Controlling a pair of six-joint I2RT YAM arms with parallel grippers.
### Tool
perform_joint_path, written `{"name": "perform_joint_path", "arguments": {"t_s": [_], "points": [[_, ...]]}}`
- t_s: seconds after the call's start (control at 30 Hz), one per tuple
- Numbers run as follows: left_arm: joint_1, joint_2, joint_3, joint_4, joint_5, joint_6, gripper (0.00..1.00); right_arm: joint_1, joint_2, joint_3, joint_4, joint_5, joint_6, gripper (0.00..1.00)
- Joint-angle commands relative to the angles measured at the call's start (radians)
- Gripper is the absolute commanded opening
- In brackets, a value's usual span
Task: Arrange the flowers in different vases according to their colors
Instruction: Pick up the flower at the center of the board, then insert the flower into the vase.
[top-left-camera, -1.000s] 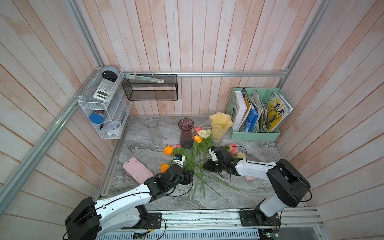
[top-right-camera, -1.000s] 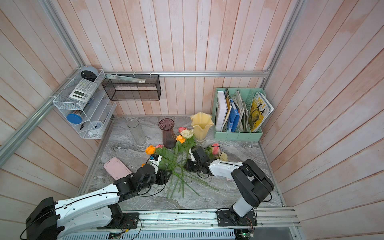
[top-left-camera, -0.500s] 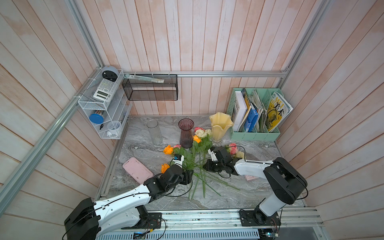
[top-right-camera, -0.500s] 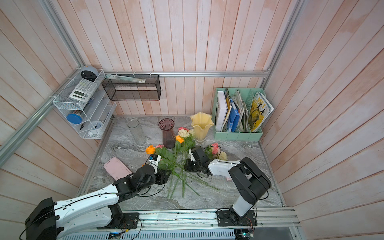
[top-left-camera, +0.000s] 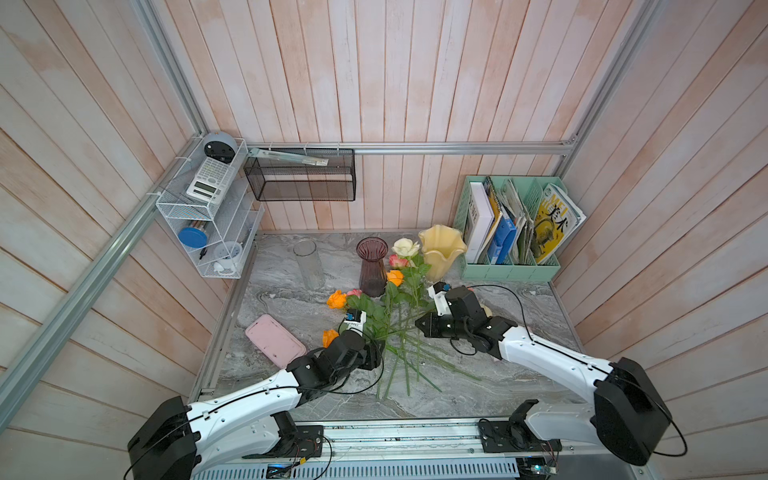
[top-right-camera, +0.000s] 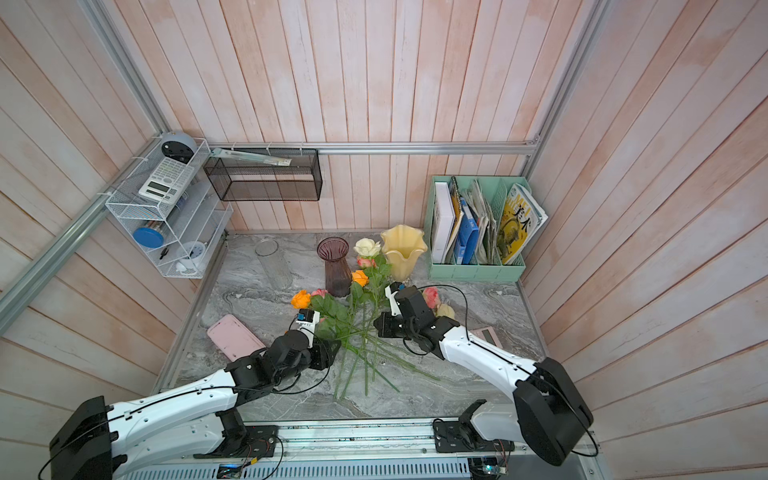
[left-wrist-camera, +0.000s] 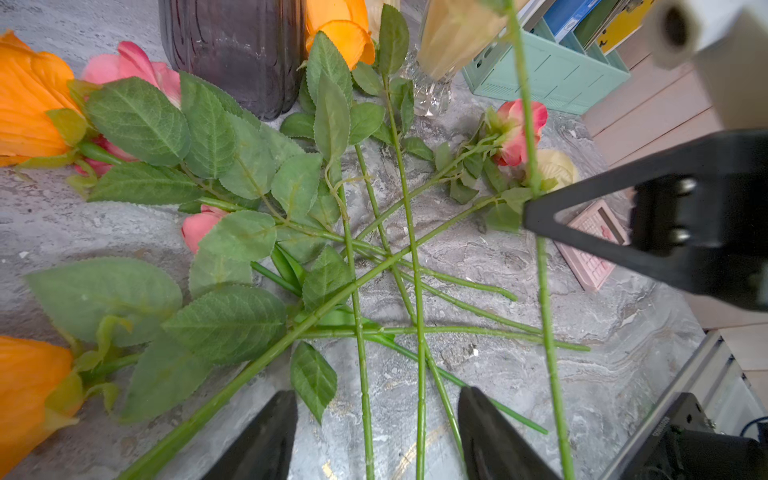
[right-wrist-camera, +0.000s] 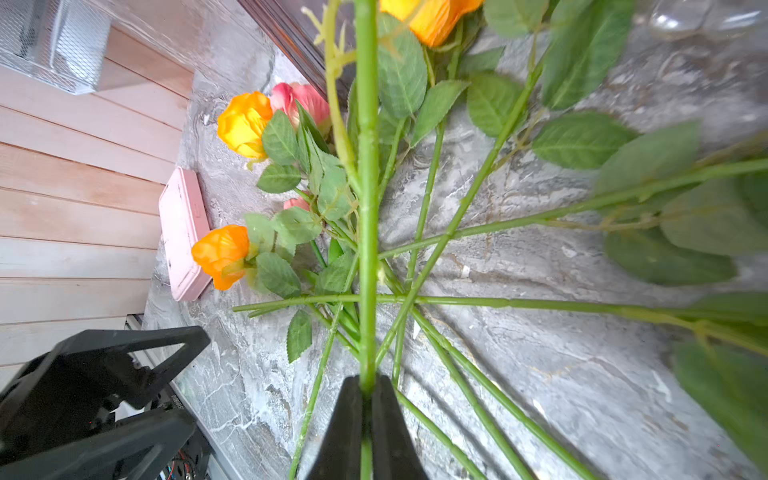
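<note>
- The right end effector (right-wrist-camera: 365, 392) is pinching one green stem (right-wrist-camera: 368, 208) between tightly closed jaws and holding it upright above the heap. In both top views that stem is leading up to a cream rose (top-left-camera: 405, 247), which is hanging just beside the pale yellow vase (top-left-camera: 441, 249).
- The left end effector (left-wrist-camera: 374, 432) is hovering with its jaws apart, gripping nothing, over the bare lower ends of the crossed stems.
- The grey marble counter (top-left-camera: 498, 395) is carrying all the vases and all the flowers except the held cream rose.
- The vases are standing upright in a row along the back of the counter. The clear glass cylinder (top-left-camera: 309, 264) is sitting at one end, the purple ribbed vase (top-left-camera: 372, 266) in the middle and the pale yellow vase at the other end.
- The other roses (top-right-camera: 353, 328) are lying in a heap on the counter in front of the vases, between the two end effectors, with their stems crossing.
- An orange rose (top-left-camera: 336, 299) is touching a pink rose (top-left-camera: 354, 293) near the purple ribbed vase.
</note>
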Motion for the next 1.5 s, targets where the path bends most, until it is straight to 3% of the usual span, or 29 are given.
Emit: {"name": "perform_joint_path", "arguments": {"t_s": [0.0, 0.2, 0.37, 0.5, 0.67, 0.77, 0.93, 1.17, 1.47], "points": [[-0.003, -0.011, -0.019, 0.004, -0.015, -0.005, 0.67, -0.006, -0.055, -0.019, -0.093, 0.068, -0.023, 0.0], [-0.001, -0.011, -0.023, 0.012, -0.014, -0.008, 0.67, -0.005, -0.198, -0.017, -0.072, 0.055, -0.087, 0.0], [-0.003, -0.013, -0.035, 0.029, -0.022, -0.009, 0.67, 0.004, -0.247, 0.08, -0.092, 0.036, -0.139, 0.0], [-0.003, -0.011, -0.039, 0.041, -0.026, -0.01, 0.67, 0.032, -0.182, 0.252, -0.117, 0.023, -0.211, 0.0], [-0.002, 0.005, -0.043, 0.06, -0.024, -0.015, 0.67, 0.022, -0.122, 0.448, -0.062, 0.236, -0.39, 0.0], [-0.003, 0.012, -0.046, 0.064, -0.024, -0.014, 0.67, -0.062, -0.073, 0.546, -0.013, 0.315, -0.44, 0.0], [-0.002, 0.01, -0.054, 0.061, -0.026, -0.023, 0.68, -0.185, 0.034, 0.592, 0.125, 0.414, -0.475, 0.0], [0.0, -0.015, -0.085, 0.069, -0.028, -0.046, 0.68, -0.22, 0.162, 0.564, 0.368, 0.571, -0.584, 0.0], [0.008, -0.032, -0.102, 0.06, -0.023, -0.055, 0.68, -0.28, 0.282, 0.691, 0.393, 0.543, -0.602, 0.0]]}}
